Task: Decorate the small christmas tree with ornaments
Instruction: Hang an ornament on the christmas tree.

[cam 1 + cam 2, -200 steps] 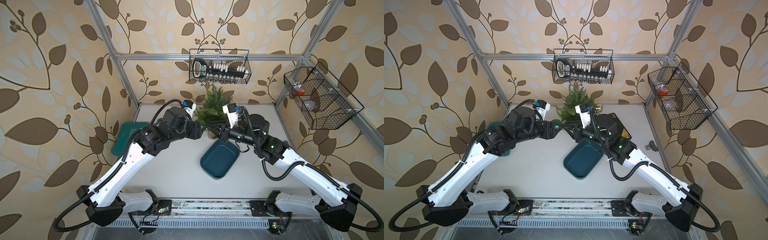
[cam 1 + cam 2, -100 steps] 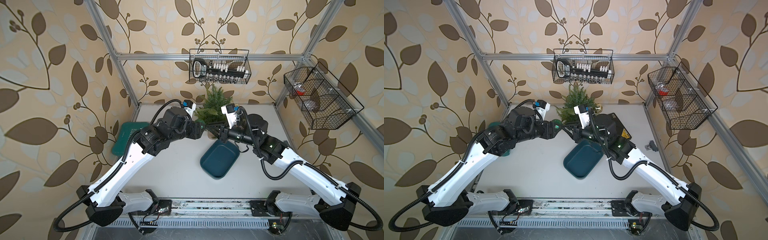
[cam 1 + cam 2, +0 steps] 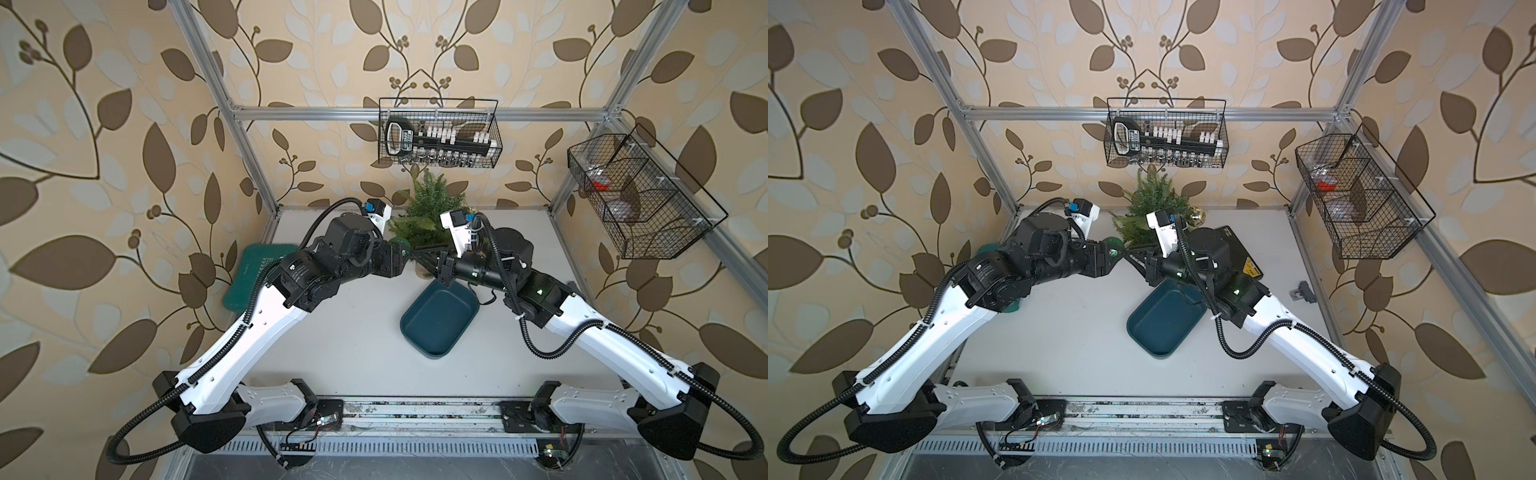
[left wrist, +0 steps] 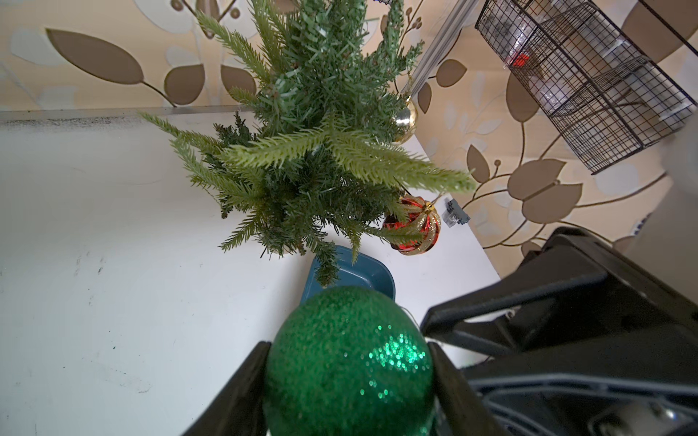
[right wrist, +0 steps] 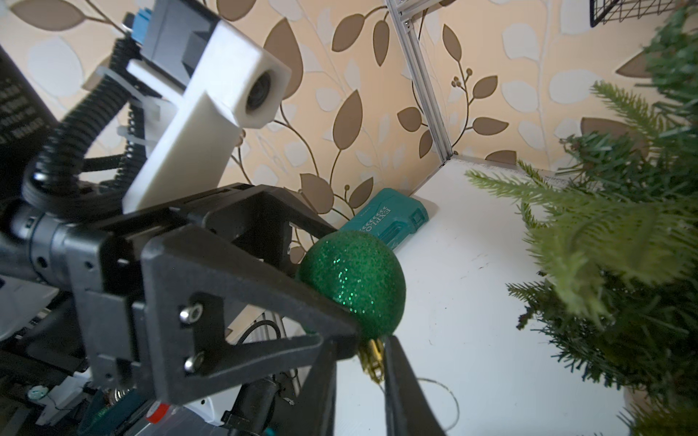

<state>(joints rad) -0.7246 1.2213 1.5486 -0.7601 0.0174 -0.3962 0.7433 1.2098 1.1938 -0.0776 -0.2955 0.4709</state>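
The small christmas tree [image 3: 424, 216] [image 3: 1150, 203] stands at the back of the table. A shiny gold ball [image 4: 405, 120] and a red-and-gold ribbed ball [image 4: 415, 226] hang on its right side. My left gripper [image 4: 348, 351] is shut on the glittery green ball [image 4: 347, 362] [image 5: 353, 281], held in front of the tree's lower branches. My right gripper [image 5: 360, 351] meets it from the opposite side. Its jaws stand narrowly apart round the ball's gold cap [image 5: 372, 358]. The cap touches one finger, and a gap shows at the other. The thin hanging loop [image 5: 445, 400] dangles below.
A dark teal tray [image 3: 436, 328] lies on the table just under the right wrist. A green case [image 3: 257, 274] sits at the back left. Wire baskets hang on the back wall [image 3: 438, 133] and the right wall [image 3: 636, 199]. A black device [image 3: 1246, 257] lies behind the right arm.
My right gripper has edged towards the green ball and its jaws have narrowed round the cap. The left arm and the ball have not moved.
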